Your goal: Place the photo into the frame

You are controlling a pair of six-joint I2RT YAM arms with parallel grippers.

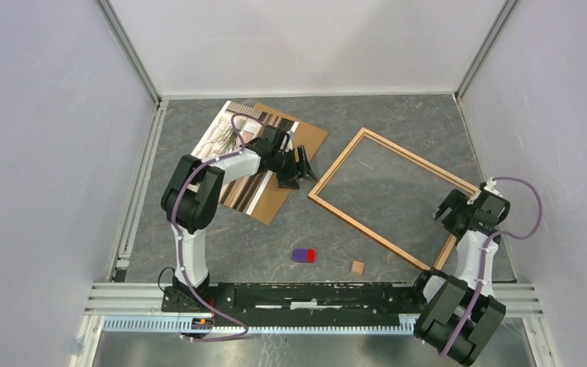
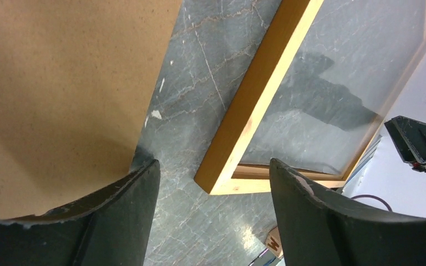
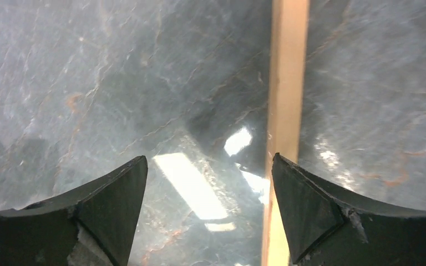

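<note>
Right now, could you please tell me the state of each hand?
Left hand: open, holding nothing.
Right hand: open, empty, above the frame edge.

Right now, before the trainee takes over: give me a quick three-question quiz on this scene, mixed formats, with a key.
1. True or false: the glossy rectangular photo of a curtained window already lies inside the thin rectangular frame of light orange-brown wood.
2. Multiple choice: what does the photo rest on? A, the flat brown backing board; B, the frame; C, nothing, a gripper holds it up.
3. Fill in: the left gripper and the right gripper both have their jaws ____.

Key: 1 false; 2 A; 3 open.
</note>
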